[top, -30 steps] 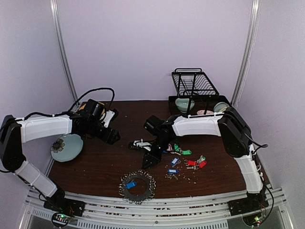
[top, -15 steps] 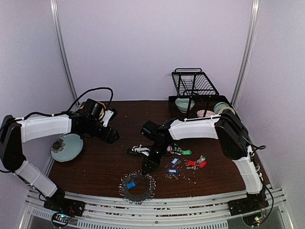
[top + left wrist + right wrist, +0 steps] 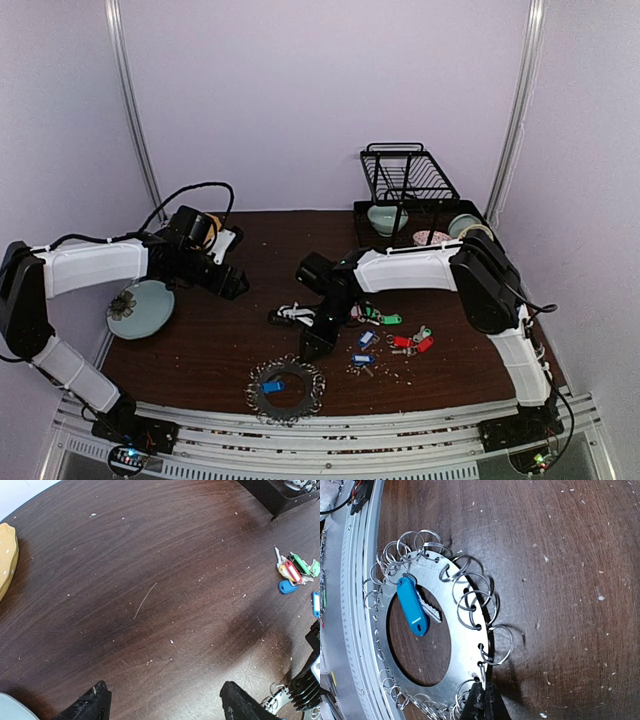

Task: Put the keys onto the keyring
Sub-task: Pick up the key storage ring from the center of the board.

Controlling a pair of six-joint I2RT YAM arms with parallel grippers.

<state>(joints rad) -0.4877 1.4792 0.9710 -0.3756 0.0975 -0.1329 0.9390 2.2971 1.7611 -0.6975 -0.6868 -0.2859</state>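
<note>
One key [image 3: 413, 606] on one keyring [image 3: 467, 650], maybe seven loose keys [image 3: 402, 341]; right fingers [image 3: 481, 705] clenched (left fingers [image 3: 92, 705] spread).

The wood-grain table [image 3: 150, 555] is dark brown, the chain-like metal keyring [image 3: 467, 655] silver with a blue oblong key tag [image 3: 413, 606], the loose keys [image 3: 401, 342] tagged green, red and blue, the round plate [image 3: 150, 310] pale blue-grey with a dark flower motif.

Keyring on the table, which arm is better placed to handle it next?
Right, probably. The right gripper is shut at the rim of the keyring, among its split rings; the left gripper hangs open over bare table, well away.
</note>
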